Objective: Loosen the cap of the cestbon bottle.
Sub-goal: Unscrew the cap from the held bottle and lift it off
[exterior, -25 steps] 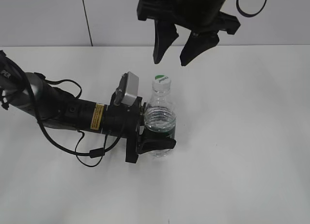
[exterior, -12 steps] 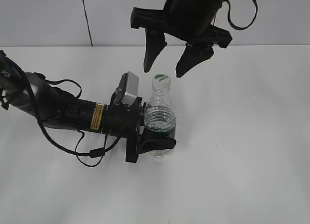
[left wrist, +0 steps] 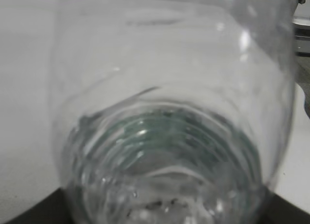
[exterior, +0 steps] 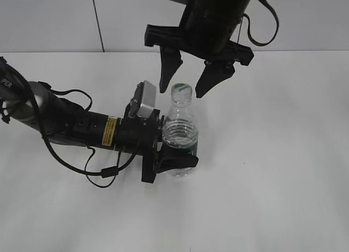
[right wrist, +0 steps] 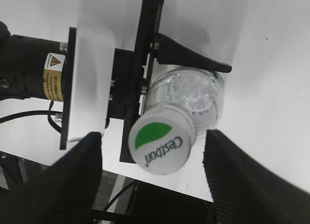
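You have a white counter (exterior: pixel 283 154) filling most of the exterior view, with a pale wall along the top edge. Your left arm (exterior: pixel 71 124) lies low across the left half of the frame, reaching toward the centre. Your right arm comes down from the top centre, dark and bulky.

The cestbon bottle (exterior: pixel 180 140) stands upright near the centre in the exterior view, on the counter. Your left pincer (exterior: pixel 175 160) is clamped on its lower body at the green label band; one black finger wraps the near side of the bottle. In the left wrist view the clear ribbed bottle wall (left wrist: pixel 164 136) fills nearly the whole frame, pressed close to the lens.

Your right pincer (exterior: pixel 185 80) hangs directly above the bottle with its jaws apart, one finger on either side of the bottle's top and neither touching it. In the right wrist view the two dark fingertips (right wrist: pixel 77 175) sit at lower left and lower right, with the bottle's top between them in the lower middle.

The cap (right wrist: pixel 162 144) is on the bottle, white with a green patch and the printed word "Cestbon".
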